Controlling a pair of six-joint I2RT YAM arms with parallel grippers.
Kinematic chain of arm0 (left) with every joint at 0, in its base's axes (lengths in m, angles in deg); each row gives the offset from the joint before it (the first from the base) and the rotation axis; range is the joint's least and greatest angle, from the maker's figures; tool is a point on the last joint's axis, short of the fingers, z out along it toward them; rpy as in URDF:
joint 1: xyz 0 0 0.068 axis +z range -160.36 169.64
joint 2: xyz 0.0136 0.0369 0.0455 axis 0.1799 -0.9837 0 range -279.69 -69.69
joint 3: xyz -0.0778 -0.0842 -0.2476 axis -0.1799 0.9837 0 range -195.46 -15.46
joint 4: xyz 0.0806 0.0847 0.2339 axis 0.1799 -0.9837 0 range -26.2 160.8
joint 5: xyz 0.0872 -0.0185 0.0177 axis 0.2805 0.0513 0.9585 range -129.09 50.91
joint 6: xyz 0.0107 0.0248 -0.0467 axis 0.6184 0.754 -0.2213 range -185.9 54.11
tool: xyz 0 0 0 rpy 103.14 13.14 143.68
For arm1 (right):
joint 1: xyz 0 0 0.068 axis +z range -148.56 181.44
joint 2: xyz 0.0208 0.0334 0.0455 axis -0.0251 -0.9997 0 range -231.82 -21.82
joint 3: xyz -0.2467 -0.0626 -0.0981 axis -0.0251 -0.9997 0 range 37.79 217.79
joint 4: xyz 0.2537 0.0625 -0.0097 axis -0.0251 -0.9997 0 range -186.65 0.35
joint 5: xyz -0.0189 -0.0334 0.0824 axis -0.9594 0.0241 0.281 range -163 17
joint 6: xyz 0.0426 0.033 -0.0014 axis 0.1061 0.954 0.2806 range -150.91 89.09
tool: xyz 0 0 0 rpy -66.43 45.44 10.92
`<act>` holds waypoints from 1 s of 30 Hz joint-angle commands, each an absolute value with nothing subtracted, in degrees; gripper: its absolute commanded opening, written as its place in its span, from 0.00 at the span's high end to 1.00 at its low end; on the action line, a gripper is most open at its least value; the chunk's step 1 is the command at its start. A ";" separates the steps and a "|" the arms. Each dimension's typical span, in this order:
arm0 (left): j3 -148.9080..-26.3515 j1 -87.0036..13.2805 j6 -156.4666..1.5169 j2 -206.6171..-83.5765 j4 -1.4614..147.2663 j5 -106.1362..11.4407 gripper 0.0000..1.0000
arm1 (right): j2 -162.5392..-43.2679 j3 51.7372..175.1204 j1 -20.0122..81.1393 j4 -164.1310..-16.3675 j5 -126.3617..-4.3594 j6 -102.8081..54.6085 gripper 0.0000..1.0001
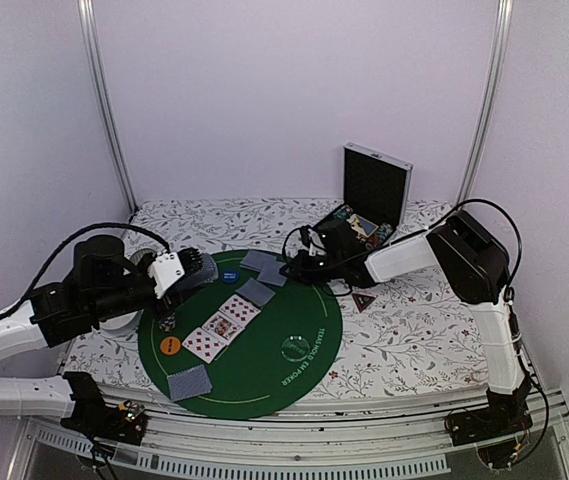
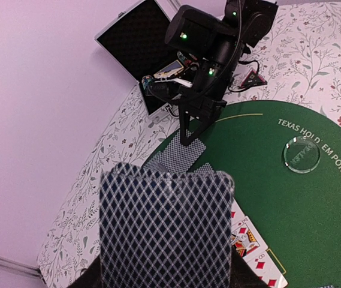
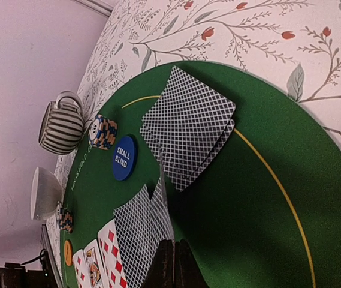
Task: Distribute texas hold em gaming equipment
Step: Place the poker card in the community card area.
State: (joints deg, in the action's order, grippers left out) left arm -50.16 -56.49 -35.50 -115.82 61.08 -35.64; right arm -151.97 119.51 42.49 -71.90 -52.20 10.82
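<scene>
1. Dealing cards: my left fingers (image 1: 200, 268) clamp the deck (image 2: 164, 231) at the green mat's (image 1: 264, 375) nine o'clock.
2. My right fingers (image 3: 167, 267), pinched shut and holding a card, hover by the twelve o'clock dealt cards (image 3: 188, 129).
3. Next, I judge, comes releasing the held card onto the mat.

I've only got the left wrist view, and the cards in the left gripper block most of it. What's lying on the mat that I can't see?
Observer: Behind the held cards, a blue Small Blind disc lies on the green mat.
Operator: Any chips near it?
Observer: A short chip stack stands just past that disc, next to a striped cup.
Operator: And at the mat's near edge?
Observer: A face-down card pile lies there, close to an orange disc.
</scene>
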 commanded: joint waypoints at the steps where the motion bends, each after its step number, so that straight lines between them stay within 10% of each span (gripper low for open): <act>1: -50.62 -57.01 -35.48 -115.70 62.74 -36.04 0.56 | -150.89 115.79 41.22 -65.65 -52.81 14.92 0.98; 18: -50.62 -57.06 -35.49 -115.48 62.80 -36.20 0.56 | -154.09 111.69 40.92 -53.64 -48.96 28.99 0.96; 30: -50.62 -57.11 -35.48 -115.74 62.62 -36.22 0.55 | -150.77 110.01 41.52 -57.21 -51.03 27.37 0.51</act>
